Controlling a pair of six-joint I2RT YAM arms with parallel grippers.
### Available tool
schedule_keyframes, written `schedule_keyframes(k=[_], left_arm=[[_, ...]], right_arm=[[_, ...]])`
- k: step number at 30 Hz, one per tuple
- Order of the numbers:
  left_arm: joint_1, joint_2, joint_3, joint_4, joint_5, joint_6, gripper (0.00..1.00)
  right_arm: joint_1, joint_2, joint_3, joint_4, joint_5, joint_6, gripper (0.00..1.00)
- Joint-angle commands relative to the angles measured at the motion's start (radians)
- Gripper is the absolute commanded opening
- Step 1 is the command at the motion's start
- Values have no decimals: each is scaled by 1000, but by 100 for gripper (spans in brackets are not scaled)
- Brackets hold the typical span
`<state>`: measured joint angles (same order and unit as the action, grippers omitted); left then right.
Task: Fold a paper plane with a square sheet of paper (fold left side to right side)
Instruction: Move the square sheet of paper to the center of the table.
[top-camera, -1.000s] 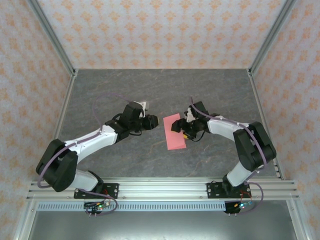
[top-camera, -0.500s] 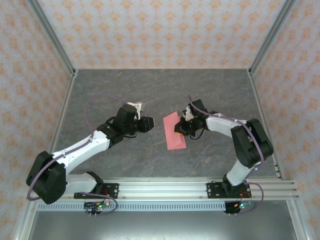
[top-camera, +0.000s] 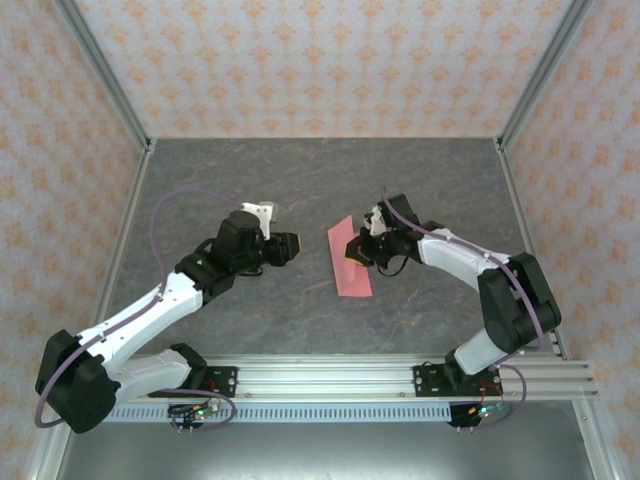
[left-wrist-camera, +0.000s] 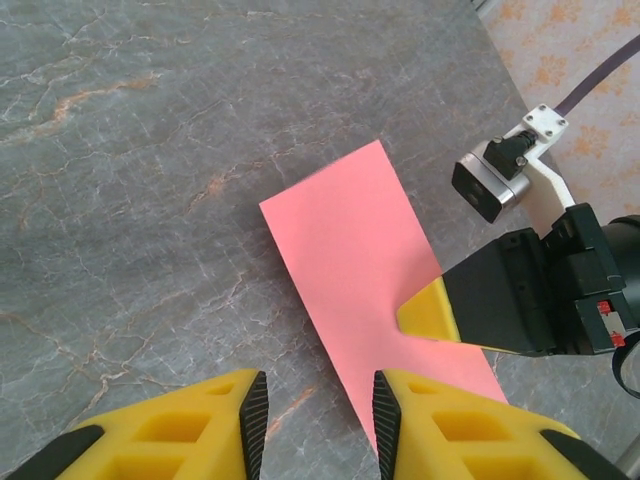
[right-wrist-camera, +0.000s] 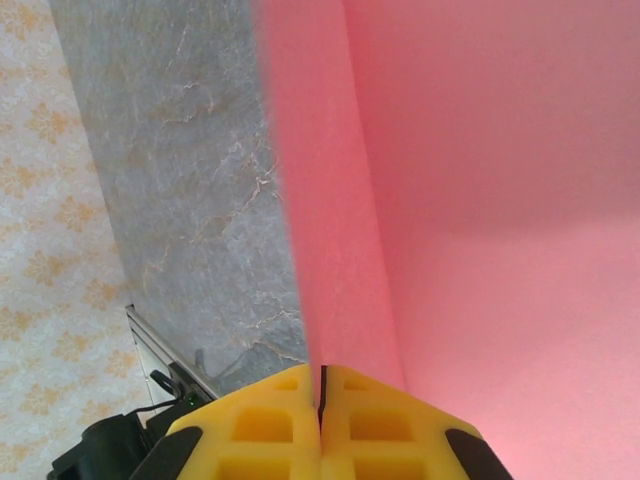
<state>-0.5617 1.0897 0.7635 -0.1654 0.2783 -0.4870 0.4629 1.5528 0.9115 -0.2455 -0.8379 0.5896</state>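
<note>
Seemingly, right pincer (right-wrist-camera: 321, 395) grips pink paper (top-camera: 352, 281) at its right edge.

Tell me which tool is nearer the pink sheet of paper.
Right. The right tool is shut on the sheet's right edge; the left tool is apart from it, off its left side, over the table.

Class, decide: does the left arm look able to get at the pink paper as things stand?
Probably yes. The left arm's fingers stand open, with only table between them and the paper; the right arm's fingers are shut on its opposite edge.
</note>
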Motion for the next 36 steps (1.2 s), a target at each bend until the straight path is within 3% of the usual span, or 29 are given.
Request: schedule_keyframes(k=[1, 11, 21, 28, 36], left_arm=[[-4, -29, -4, -44, -38, 37, 37], [-4, -40, -11, -41, -46, 34, 38], [-4, -59, -14, -56, -57, 40, 38], [-3, -60, -15, -53, -50, 37, 39], [-4, -77, -41, -13, 8, 54, 41]], right_arm=[[19, 0, 44, 20, 4, 41, 0], [41, -62, 119, -124, 67, -6, 0], [90, 56, 150, -104, 103, -36, 0], [99, 105, 83, 27, 121, 66, 0], [100, 154, 109, -20, 141, 23, 24]])
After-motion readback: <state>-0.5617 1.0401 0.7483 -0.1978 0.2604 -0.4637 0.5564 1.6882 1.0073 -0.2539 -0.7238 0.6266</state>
